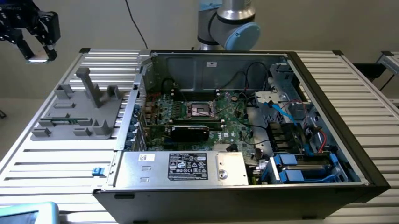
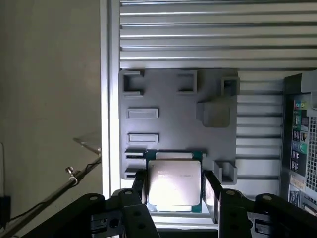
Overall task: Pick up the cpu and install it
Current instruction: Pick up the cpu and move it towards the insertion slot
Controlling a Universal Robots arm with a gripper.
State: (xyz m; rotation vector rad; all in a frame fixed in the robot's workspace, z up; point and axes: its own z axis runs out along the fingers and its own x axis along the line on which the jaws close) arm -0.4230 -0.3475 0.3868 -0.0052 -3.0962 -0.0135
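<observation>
The cpu [image 2: 174, 182], a flat square chip with a dull silver top and a thin rim, sits between my gripper's [image 2: 174, 191] two black fingers [image 2: 140, 186], which press on its opposite edges. In the exterior view the gripper [image 1: 37, 57] hangs high at the far left, above and beyond the table's corner, with a pale piece of the cpu [image 1: 39, 58] at its tips. The grey parts holder [image 2: 178, 119] lies well below the chip. The dark square socket [image 1: 201, 109] with its metal frame sits on the motherboard inside the open computer case, far to the exterior view's right of the gripper.
The open computer case [image 1: 249, 186] fills the middle of the slatted table [image 1: 56, 163]. The grey parts holder [image 1: 78, 112] with upright posts stands to its left. A black card [image 1: 190, 132] lies below the socket. Cables and blue drive bays [image 1: 293, 168] crowd the case's right side.
</observation>
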